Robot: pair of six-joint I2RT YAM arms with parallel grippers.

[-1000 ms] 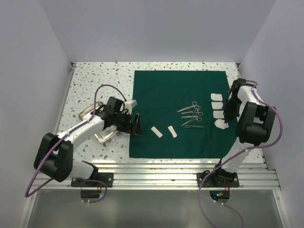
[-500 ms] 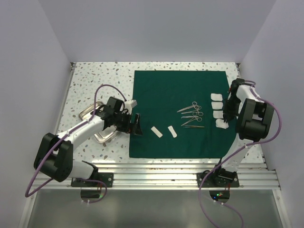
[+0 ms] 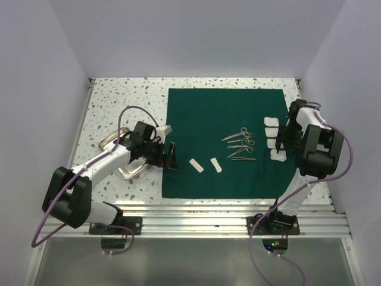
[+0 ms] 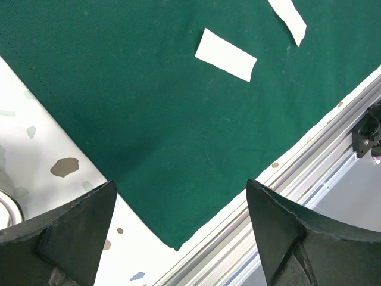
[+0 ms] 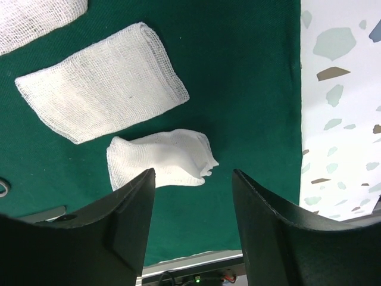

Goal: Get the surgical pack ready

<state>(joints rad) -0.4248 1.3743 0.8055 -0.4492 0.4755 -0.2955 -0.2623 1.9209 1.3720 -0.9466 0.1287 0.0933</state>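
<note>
Green drape (image 3: 202, 119) flat, gauze pads (image 3: 271, 121) — right edge

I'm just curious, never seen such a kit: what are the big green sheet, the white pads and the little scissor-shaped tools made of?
The large dark green sheet looks like matte woven cloth: fine weave, stitched hem. The white rectangular pads seem open-mesh cotton gauze, soft and folded. The scissor-shaped silvery tools look like polished steel, though small here.
</note>
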